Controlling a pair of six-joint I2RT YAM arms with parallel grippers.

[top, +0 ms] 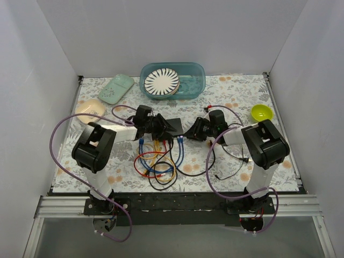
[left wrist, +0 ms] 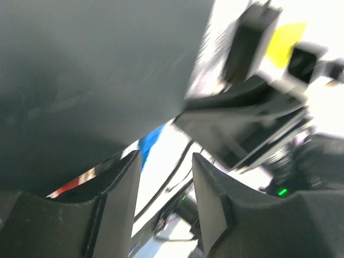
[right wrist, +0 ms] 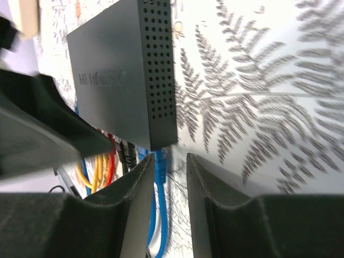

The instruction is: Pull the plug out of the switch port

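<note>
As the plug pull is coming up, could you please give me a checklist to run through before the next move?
1. Switch in view: ok, clear in the right wrist view.
2. Plugs seated: ok, as far as the right wrist view shows.
3. Left tool bracing the switch: not ok; open, with the switch beside it, not between the fingers.
4. Right tool on a plug: not ok; open, blue cable beyond its tips.
5. Target plug identified: cannot tell.

Looped cables (top: 160,161) clutter the tabletop (top: 236,91) just near of the switch (top: 173,125); the left arm (top: 115,131) and right arm (top: 236,134) close its two sides. Past its far edge, bare room runs to the basin (top: 199,86).
</note>
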